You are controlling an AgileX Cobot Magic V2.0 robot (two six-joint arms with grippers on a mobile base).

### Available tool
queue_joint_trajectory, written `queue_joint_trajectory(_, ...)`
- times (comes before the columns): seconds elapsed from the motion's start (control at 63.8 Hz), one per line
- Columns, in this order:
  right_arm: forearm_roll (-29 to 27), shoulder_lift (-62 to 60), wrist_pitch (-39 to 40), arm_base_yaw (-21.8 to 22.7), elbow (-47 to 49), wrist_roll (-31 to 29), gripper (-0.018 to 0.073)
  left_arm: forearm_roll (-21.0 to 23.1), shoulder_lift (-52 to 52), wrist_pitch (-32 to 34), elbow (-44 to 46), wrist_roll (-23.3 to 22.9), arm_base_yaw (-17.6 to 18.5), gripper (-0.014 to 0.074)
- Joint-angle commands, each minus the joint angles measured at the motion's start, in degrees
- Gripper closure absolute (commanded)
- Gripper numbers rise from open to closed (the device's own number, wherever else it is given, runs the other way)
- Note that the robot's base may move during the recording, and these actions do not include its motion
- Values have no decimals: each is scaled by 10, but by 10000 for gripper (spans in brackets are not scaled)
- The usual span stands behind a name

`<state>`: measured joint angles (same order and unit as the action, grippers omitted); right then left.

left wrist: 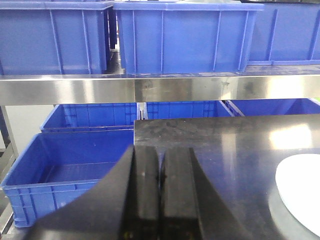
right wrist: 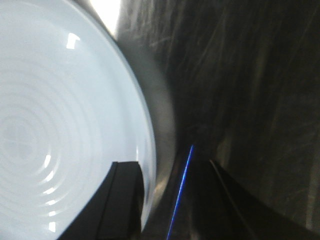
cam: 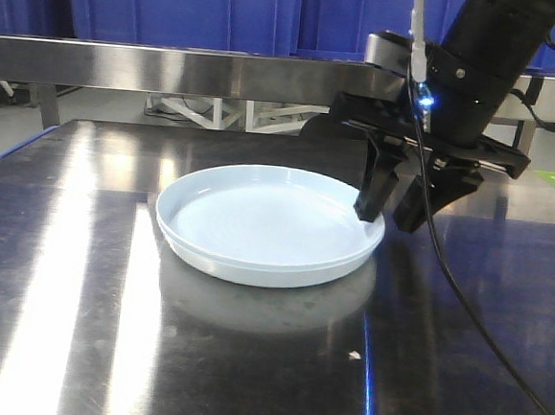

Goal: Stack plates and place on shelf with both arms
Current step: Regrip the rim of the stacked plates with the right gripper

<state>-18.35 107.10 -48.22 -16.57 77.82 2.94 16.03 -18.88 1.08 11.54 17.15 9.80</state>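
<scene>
Both plates sit centred on the tabletop, seemingly nested already. Open right claw straddles their right rim, not yet pinching. Empty left claw shut, well apart. Step: rim grasp. Next: close right, bring left across, lift level toward shelf.

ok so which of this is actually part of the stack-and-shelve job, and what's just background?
Job:
- pale blue plate (single or stacked, can't tell)
- steel shelf rail
- right gripper, open astride the plate's rim
- left gripper, shut, clear of the plate

Background:
- blue crates
- dark tabletop
</scene>
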Motion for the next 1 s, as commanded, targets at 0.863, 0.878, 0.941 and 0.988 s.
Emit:
queue_joint_trajectory(0.863,-15,-21,28,-18,10,83,209,1,-2,46,16,-1,0,516)
queue_joint_trajectory(0.878,-16,-21,29,-18,10,83,210,1,-2,46,16,-1,0,516)
queue_joint_trajectory(0.941,-16,-21,29,-18,10,83,210,1,-2,46,16,-1,0,516)
queue_joint_trajectory(0.988,-16,-21,31,-18,10,83,212,1,-2,46,16,-1,0,516)
